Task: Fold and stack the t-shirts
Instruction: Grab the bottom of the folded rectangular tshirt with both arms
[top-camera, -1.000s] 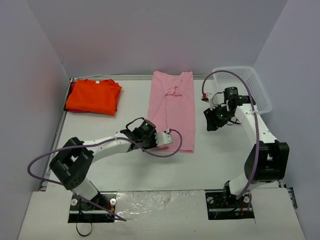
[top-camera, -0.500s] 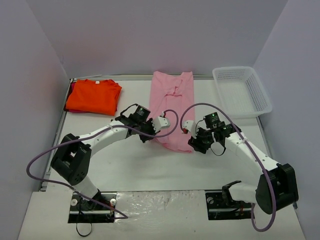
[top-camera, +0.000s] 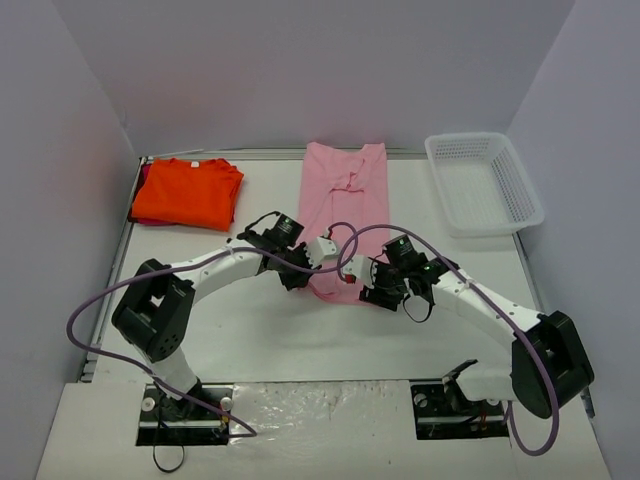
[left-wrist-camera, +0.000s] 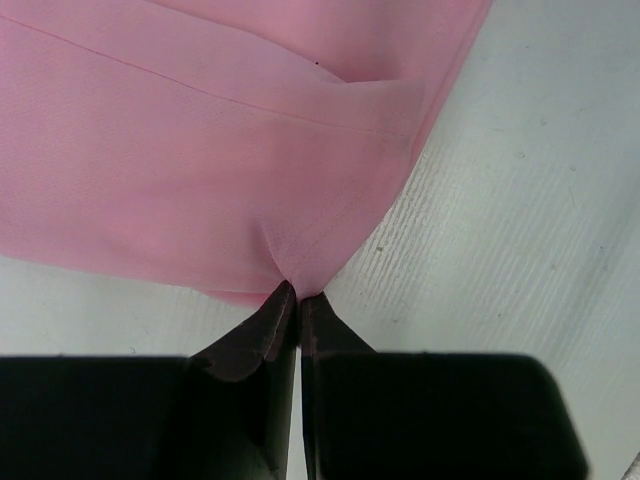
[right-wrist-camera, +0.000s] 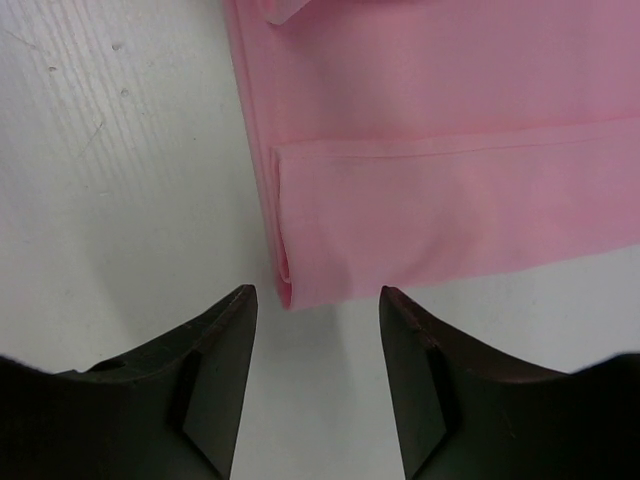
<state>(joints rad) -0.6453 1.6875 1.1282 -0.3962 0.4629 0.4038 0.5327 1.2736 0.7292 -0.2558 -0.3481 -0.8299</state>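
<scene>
Pink, soft-cloth t-shirt lay lengthwise up mid-frame; your left end effector clenched its lower-left hem corner, your released right end effector faced the lower-right corner, just ahead.

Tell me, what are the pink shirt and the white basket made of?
The pink shirt looks like soft, matte cloth, maybe a knit: it folds, puckers where pinched, and shows a stitched hem line. The basket looks like stiff white plastic: its walls are an even mesh of small holes under a firm rim.
</scene>
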